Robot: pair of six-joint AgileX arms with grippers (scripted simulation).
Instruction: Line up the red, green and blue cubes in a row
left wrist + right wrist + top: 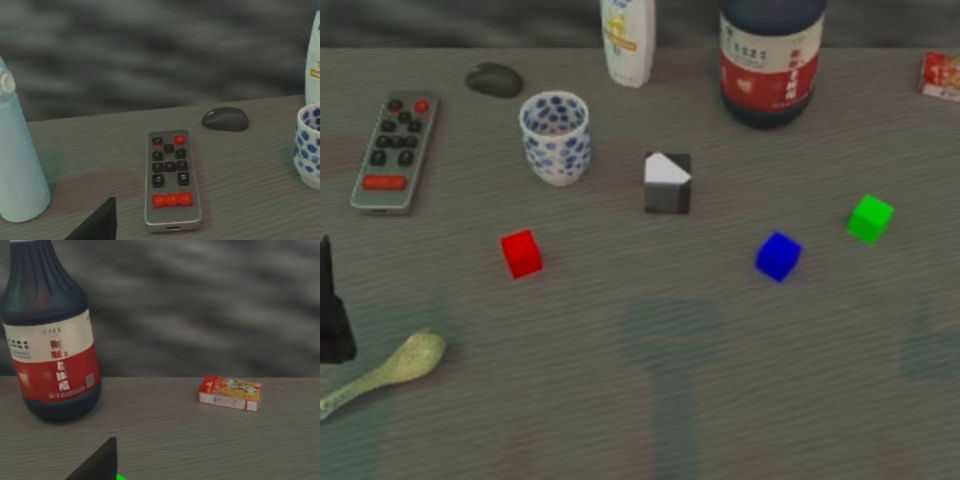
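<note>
red cube: left of centre, apart
blue cube: right, near green cube
left gripper: left edge; finger state unclear
right gripper: unseen from above

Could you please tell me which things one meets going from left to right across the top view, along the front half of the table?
Left gripper at the left edge → spoon → red cube → blue cube → green cube.
</note>
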